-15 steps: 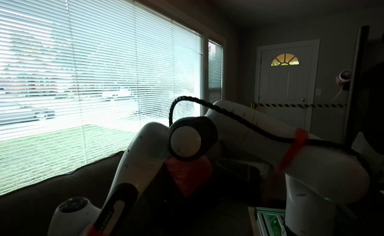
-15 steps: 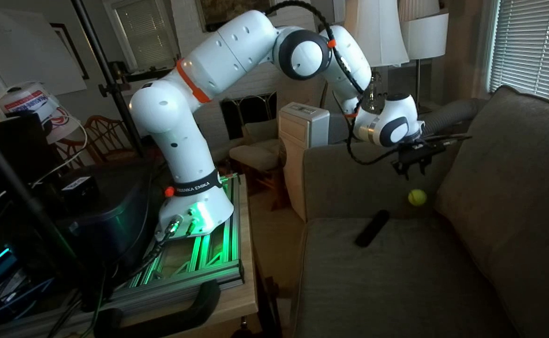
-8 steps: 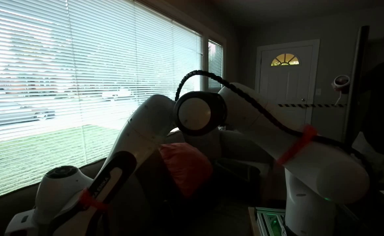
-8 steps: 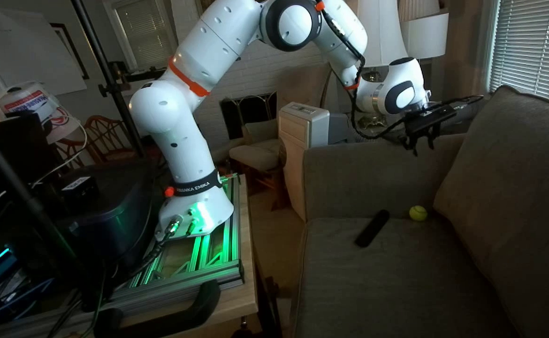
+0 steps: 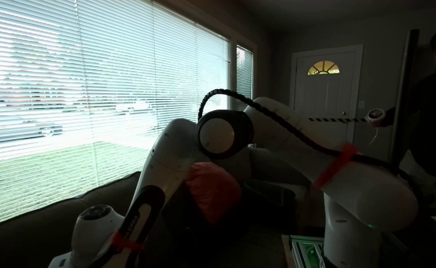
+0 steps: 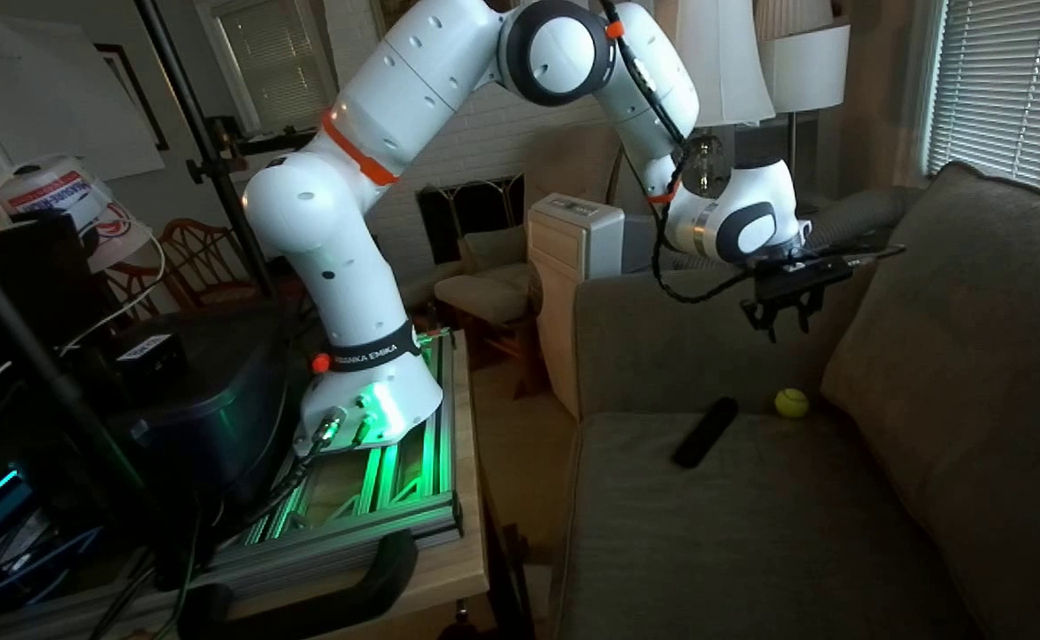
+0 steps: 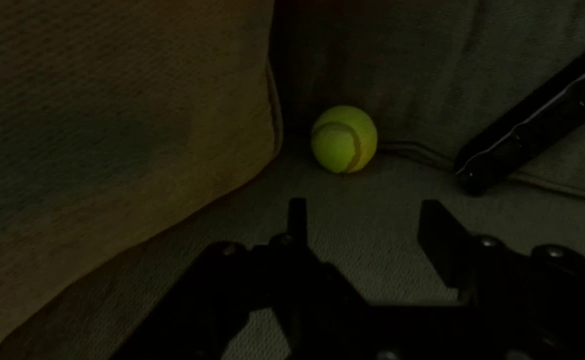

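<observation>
Daylight through the blinds [image 5: 102, 74] leaves the room dim, and my wrist view over the sofa [image 6: 751, 533] is murky. My jaws stand spread with nothing between them, hanging in the air. Past their tips a tennis ball [image 7: 344, 139] sits on the sofa, below and apart from them, near the armrest [image 6: 707, 347] and just beside the corner of the back cushion [image 7: 137, 125] (whether the two touch, I can't tell). I'd judge it light, springy and hard to damage, with grippy felt but a shape that rolls at a nudge. I'd take hold across its widest part, minding that cushion on one side. Farther out, a dark bar [image 7: 532, 120] lies by the armrest too.
</observation>
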Controlling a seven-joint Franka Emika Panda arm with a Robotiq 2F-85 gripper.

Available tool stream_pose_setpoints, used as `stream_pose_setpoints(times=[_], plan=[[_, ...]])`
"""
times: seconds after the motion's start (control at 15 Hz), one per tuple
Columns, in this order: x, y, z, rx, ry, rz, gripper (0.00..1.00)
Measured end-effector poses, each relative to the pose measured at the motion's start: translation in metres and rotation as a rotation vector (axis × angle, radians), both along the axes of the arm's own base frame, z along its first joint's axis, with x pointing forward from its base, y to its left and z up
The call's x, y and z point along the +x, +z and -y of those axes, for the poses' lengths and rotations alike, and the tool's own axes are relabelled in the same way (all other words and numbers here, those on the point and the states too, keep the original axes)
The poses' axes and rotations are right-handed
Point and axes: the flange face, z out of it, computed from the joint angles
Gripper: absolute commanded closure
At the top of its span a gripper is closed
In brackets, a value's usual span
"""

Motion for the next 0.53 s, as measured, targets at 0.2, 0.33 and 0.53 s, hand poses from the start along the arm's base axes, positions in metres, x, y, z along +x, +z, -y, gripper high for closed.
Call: stream_pose_setpoints(times=[0.2,0.33,0.53], plan=[[-0.016,-0.046,0.009,0.021,-0.028,0.024,0.15],[-0.024,-0.074,0.011,0.033,-0.048,0.054,0.18],[-0.03,-0.108,0.013,0.019,-0.077,0.113,0.0]])
